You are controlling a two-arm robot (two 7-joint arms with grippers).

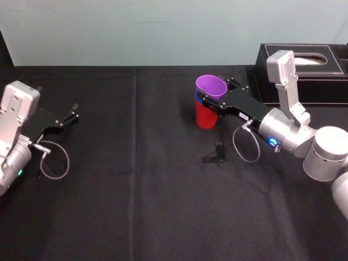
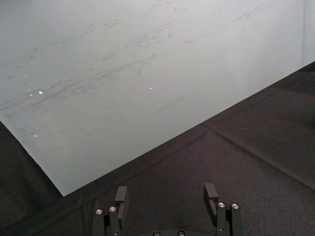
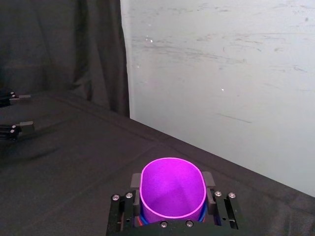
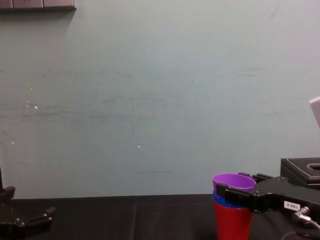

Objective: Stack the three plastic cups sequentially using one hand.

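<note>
Release looks like the step in hand. The purple cup (image 1: 211, 86) already sits nested in the blue cup (image 1: 199, 99), which sits in the red cup (image 1: 205, 117), and the stack stands upright on the black surface (image 1: 136, 190), just left of the black box (image 1: 310, 76). The right gripper (image 1: 216, 95) reaches in from the right and clamps the purple cup near its rim. In the right wrist view the jaws press both sides and the rim is squeezed into an oval.

To finish cleanly, the jaws should probably open slowly and evenly, so the springy rim does not flick the stack sideways. A slight downward press first may seat the purple cup fully, since only a thin blue band shows beneath it. Once the jaws are wide, the arm should back straight out towards the right, level, without dragging a jaw across the rim or bumping the box.

The left gripper (image 1: 69, 117) lies parked at the far left of the surface, its jaws spread apart and holding nothing.
</note>
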